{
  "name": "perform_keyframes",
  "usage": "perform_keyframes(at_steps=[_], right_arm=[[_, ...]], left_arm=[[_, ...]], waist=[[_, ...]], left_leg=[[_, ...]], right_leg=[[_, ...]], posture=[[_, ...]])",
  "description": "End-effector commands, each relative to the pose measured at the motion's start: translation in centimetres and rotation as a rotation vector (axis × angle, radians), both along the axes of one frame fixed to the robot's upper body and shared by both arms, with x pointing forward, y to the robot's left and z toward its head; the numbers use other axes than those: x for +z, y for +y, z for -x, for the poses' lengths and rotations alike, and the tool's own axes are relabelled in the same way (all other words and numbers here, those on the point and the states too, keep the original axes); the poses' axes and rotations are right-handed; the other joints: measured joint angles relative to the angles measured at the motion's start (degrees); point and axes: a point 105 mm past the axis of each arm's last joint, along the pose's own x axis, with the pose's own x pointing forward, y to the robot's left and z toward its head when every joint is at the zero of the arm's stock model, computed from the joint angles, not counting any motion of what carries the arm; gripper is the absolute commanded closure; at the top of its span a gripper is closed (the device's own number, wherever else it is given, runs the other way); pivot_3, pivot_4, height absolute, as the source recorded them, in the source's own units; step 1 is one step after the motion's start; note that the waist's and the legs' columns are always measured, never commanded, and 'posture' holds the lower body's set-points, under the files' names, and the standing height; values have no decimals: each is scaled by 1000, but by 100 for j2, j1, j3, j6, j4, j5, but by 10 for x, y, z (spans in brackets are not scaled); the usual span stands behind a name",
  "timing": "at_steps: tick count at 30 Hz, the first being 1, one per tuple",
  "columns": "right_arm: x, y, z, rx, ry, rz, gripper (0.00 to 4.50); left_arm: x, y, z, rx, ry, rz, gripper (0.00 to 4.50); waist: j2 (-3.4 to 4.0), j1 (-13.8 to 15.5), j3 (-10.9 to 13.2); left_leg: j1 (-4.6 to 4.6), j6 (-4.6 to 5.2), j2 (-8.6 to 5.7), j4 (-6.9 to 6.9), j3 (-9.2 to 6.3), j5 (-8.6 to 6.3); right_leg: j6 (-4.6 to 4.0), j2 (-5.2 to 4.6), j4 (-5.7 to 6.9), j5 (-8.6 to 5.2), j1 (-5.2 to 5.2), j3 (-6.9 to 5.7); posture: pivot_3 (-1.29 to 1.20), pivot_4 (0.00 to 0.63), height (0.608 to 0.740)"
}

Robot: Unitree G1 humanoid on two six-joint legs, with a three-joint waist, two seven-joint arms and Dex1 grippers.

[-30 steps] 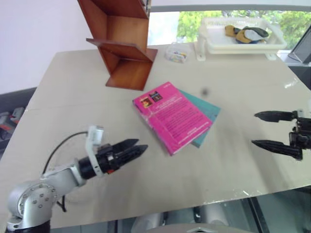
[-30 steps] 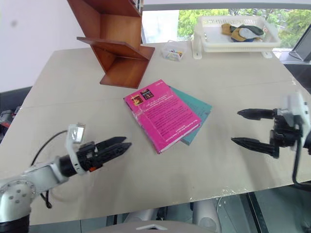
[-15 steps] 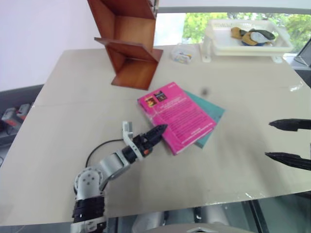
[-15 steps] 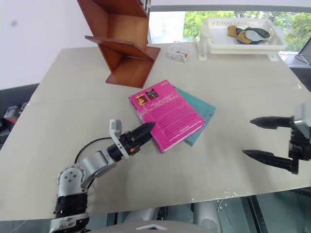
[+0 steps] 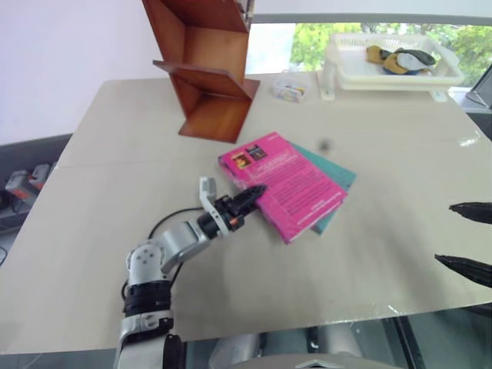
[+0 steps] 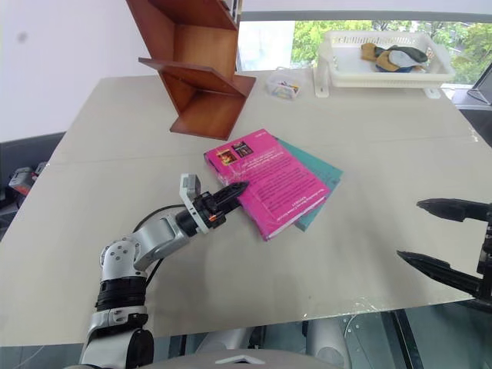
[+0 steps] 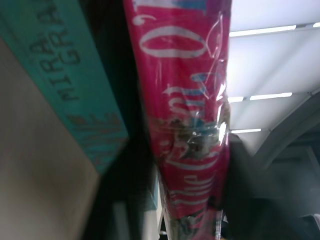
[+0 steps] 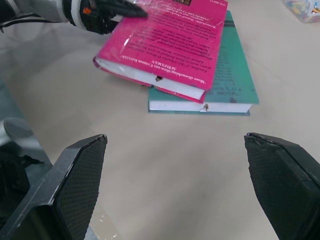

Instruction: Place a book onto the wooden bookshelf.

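1. left gripper (image 6: 237, 189) was pinched shut on the near left edge of the pink book (image 6: 270, 181), one finger over the cover and one under it; its wrist view looked straight along the pink spine (image 7: 185, 115).
2. the pink book lay flat on the beige table (image 6: 115, 146), stacked on a thinner teal book (image 6: 321, 187) that stuck out past its far side from the left gripper.
3. right gripper (image 6: 446, 242) hung at the table's right edge with its fingers spread wide, holding nothing, well apart from both books.
4. in the right wrist view the two books sat ahead of the right gripper's spread fingers (image 8: 70, 185), white page edges facing them.
5. wooden bookshelf (image 6: 196, 65) stood beyond the left gripper at the far left of the table, only a small gap from the pink book.
6. white basket tray (image 6: 380, 65) was at the far right edge by the window, with a small clear box (image 6: 282, 84) just beside it on the bookshelf side.
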Motion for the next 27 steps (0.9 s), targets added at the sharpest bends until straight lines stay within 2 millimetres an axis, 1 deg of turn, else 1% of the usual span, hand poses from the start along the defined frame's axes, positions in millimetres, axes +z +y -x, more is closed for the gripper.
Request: perform_keyframes(at_steps=[1,3,4,7,10,13,15,17,19,21,24,25,27], right_arm=[[9,-3,2,-19,-54,15,0],[10,-5,1,-26,-62,12,0],[11,-8,0,-33,-70,4,0],[20,-22,-12,-74,-135,-93,0],[31,-36,-21,-99,-193,-197,0],[46,-44,-30,-88,-255,-350,0],[54,-45,-34,-68,-288,-450,0],[56,-46,-39,-58,-307,-491,0],[56,-45,-44,-52,-322,-507,0],[60,-43,-47,-32,-342,-541,0],[73,-40,-45,25,-366,-613,0],[77,-41,-43,48,-369,-634,0],[82,-44,-39,80,-365,-667,0]], left_arm=[[18,4,5,-28,-46,89,3779],[27,5,10,-53,-75,97,3779],[34,5,13,-68,-105,99,3779],[76,3,4,-57,-290,22,3779],[104,-6,-12,-23,-481,-149,3779],[137,-21,-16,-52,-746,-307,3779],[146,-30,-16,-100,-927,-453,3779],[151,-37,-21,-128,-1126,-636,3779],[158,-41,-28,-128,-1296,-766,3779],[176,-44,-39,-83,-1482,-904,3779],[201,-38,-59,4,-1786,-1220,3779],[210,-34,-66,32,-1858,-1312,3779],[223,-27,-74,70,-1964,-1443,3779]], waist=[[-2,1,1],[-2,-2,1],[-2,-2,1],[-31,-8,19],[-55,26,33],[-57,-3,35],[-55,-38,36],[-53,-64,36],[-49,-83,38],[-51,-88,42],[-50,-94,51],[-51,-98,53],[-51,-114,52]], left_leg=[[0,0,0,0,0,0],[0,0,1,0,-1,0],[0,0,1,0,-1,0],[0,-2,4,0,-2,0],[-3,-9,-5,3,-9,5],[3,-8,-13,-1,-3,5],[4,-7,-13,-7,3,6],[7,-7,-8,-20,8,6],[6,-8,-5,-31,7,6],[3,-7,-3,-33,7,6],[-9,-6,-3,-27,5,6],[-12,-6,-3,-26,3,6],[-21,-5,-2,-27,-2,5]], right_leg=[[0,0,0,0,0,1],[0,-1,0,0,0,1],[0,-1,0,0,0,2],[0,0,0,0,0,11],[0,2,-1,0,5,1],[0,5,-3,0,8,-4],[0,12,-9,0,6,-5],[-2,12,-15,0,3,-2],[-2,11,-25,-1,1,-4],[-2,7,-32,-1,0,-3],[0,3,-36,1,-5,-5],[0,1,-37,1,-6,-6],[0,1,-42,1,-14,-9]], posture=[[0,150,740],[0,150,740],[0,150,740],[0,150,740],[0,150,740],[0,150,740],[0,150,740],[0,150,740],[0,150,740],[0,150,740],[0,150,740],[0,150,740],[0,150,740]])
